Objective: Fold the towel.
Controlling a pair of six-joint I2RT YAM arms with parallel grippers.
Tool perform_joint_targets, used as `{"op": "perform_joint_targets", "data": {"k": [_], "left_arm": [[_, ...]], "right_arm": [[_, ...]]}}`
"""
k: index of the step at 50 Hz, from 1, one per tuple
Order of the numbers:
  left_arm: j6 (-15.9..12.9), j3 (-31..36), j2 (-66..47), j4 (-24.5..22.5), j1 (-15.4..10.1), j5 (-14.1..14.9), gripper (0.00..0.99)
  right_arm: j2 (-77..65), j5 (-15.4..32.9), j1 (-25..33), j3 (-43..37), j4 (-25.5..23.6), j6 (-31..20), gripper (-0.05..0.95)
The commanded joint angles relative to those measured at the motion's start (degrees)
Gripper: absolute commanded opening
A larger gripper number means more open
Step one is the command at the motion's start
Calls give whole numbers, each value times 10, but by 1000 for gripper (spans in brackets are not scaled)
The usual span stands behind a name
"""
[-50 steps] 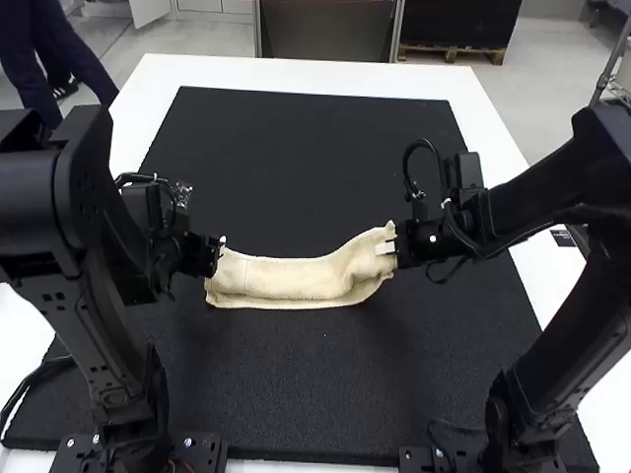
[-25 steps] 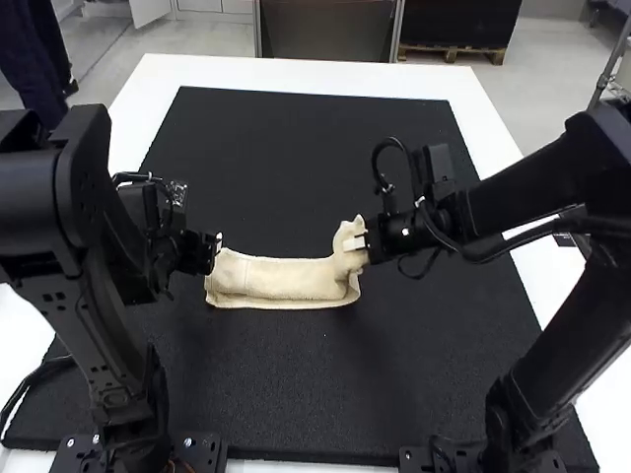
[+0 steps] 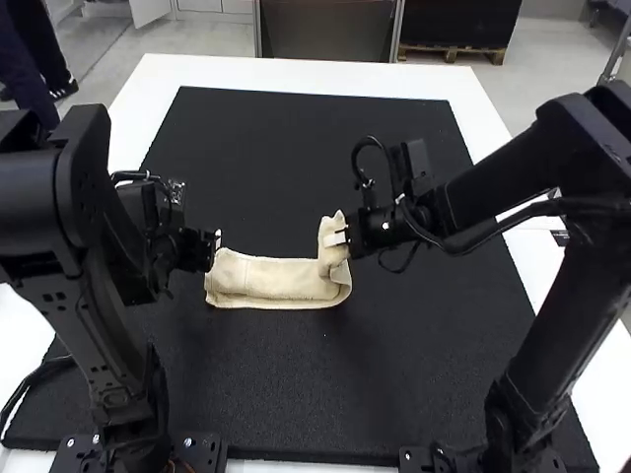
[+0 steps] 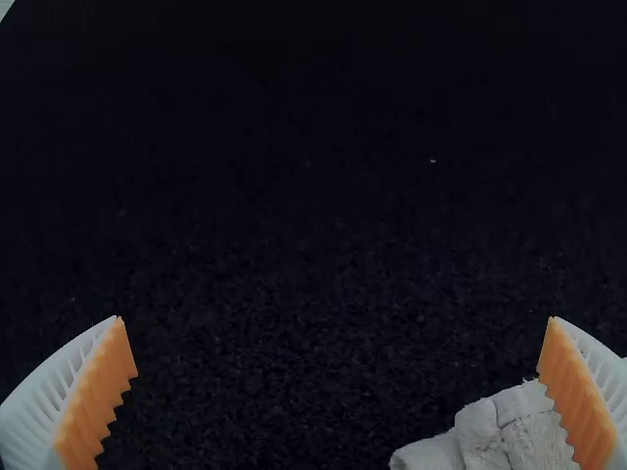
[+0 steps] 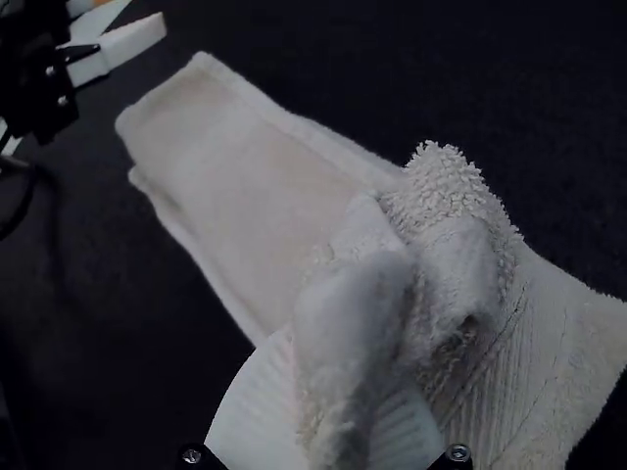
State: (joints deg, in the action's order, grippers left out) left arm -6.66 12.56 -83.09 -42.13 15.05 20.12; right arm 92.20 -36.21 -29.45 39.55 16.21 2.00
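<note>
"Towel [image 3: 276, 279] shortening. What moved?"

"Only the right end. In the high view, the right gripper [image 3: 335, 237] has carried it leftward over the last second; first well out to the right, now in above the strip. Left end has kept its place."

"State of that gripper?"

"Pinching the towel's right end, cloth bunched and standing up at the grip. Rest of the strip lies low and narrow on the mat [image 3: 315, 138], left of centre, a lower layer peeping out along the near edge."

"And the left gripper [image 4: 335, 318]?"

"Spread wide, beside the towel's left end. Cloth lies close by one side of it, not pinched. No shift seen over that second."

"Meaning for the job?"

"Strip looks folded lengthwise already, so I judge this a crosswise fold, partly made: right end going over toward the left. Next, probably, carry it a little farther, lower it, let go. Risk: the bunched end may land crumpled, or drag the layer beneath."

"Count, please."

"Towel, one. Mat, one, dark. White surface [image 3: 296, 75] under it, one. Left arm [image 3: 108, 345], one; right arm [image 3: 503, 192], one. Grippers, two, one to each arm: one spread, one pinching. Layers in the towel: more than one, exact number can't be told."
</note>
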Motion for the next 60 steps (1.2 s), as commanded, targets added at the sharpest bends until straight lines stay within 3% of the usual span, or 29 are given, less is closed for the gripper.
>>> {"op": "perform_joint_targets", "data": {"k": [1,13,60], "left_arm": [[6,-7,-4,-8,5,2,966],[17,-7,-4,-22,5,4,966],[19,-7,-3,-22,5,9,966]], "right_arm": [[15,-10,-18,24,14,10,-20],[43,-10,-34,47,21,13,-20],[110,-7,-102,113,47,37,-20]]}}
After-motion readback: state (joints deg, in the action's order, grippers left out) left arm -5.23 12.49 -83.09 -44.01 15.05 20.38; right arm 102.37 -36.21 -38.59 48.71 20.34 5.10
